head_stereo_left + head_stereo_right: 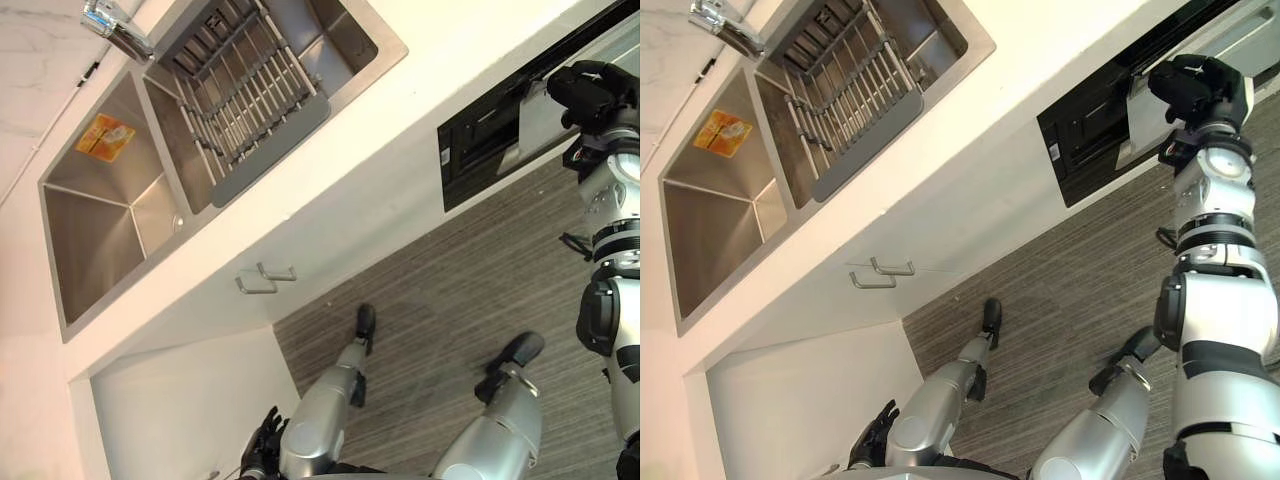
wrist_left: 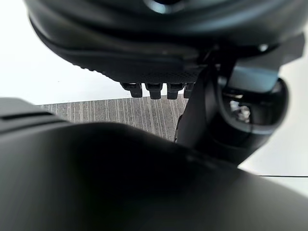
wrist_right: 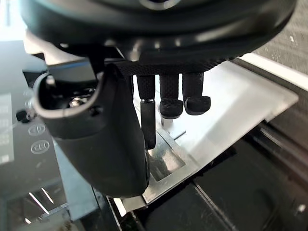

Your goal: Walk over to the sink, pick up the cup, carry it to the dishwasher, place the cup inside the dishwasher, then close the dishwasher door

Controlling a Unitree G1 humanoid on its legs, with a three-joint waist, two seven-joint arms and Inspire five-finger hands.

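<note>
Standing here, what worries me is the right hand [image 1: 1195,85] up at the dishwasher [image 1: 475,150], on the right under the counter [image 1: 400,120]. Its fingers [image 3: 196,103] are loosely bent and clamped on nothing; the tips rest on the silvery door panel [image 3: 231,110]. That panel looks like smooth, flat sheet metal with a small square latch recess, so I'd guess a push could skid off it rather than drive the door home. If the hand stays near the edge as the gap narrows, the fingers might get nipped against the glossy black control strip [image 3: 19,134].

Where the cup is I cannot tell. Both hands are empty, so my guess is that it sits inside the machine (and if it stands proud, the door could jam on it).

The left hand [image 1: 262,440] hangs low at the near side, fingers relaxed and apart, holding nothing.

On the far left the sink [image 1: 100,230] is brushed steel with two sharp-cornered basins. A wire dish rack [image 1: 245,95] with a grey rim lies across the right-hand one, and an orange sticker [image 1: 105,135] sits on the left one's wall. The faucet [image 1: 115,28] is polished chrome. The counter is matte white, and the floor [image 1: 440,290] is grey with fine stripes.
</note>
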